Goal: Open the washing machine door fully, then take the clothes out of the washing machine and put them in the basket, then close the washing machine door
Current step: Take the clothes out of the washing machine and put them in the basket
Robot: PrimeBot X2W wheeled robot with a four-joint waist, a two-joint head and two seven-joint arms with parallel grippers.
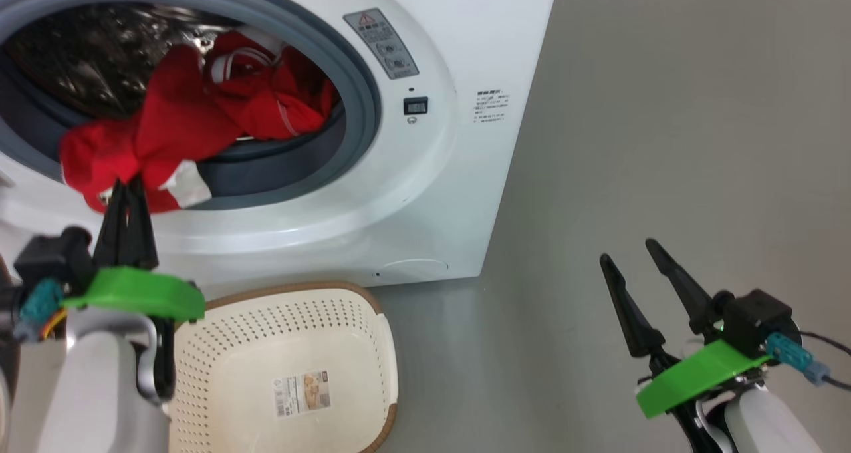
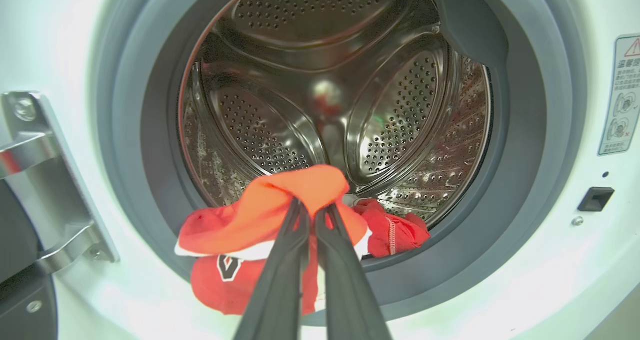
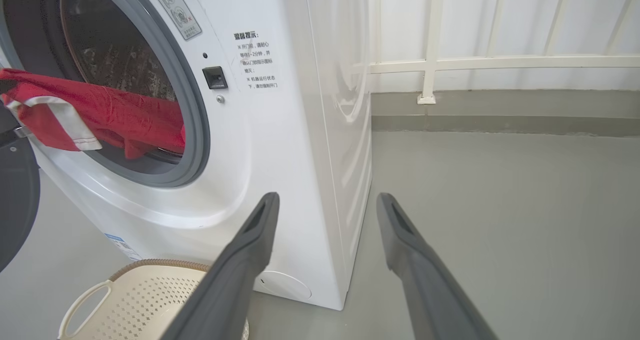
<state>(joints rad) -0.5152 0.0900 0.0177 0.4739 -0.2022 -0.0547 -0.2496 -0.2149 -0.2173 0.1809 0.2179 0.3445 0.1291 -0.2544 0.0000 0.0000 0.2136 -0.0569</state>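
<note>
The white washing machine stands with its mouth uncovered. Red clothes with white trim spill over the grey rubber ring at the lower lip of the drum. My left gripper is shut on a fold of the front garment just outside the opening. A second red piece lies inside the drum behind it. The cream basket sits on the floor under the mouth, holding no clothes. The washing machine door is swung away to the left. My right gripper is open over bare floor, right of the machine.
A metal door hinge sticks out at the left of the opening. Grey floor stretches right of the machine. A white railing and low kerb run behind it.
</note>
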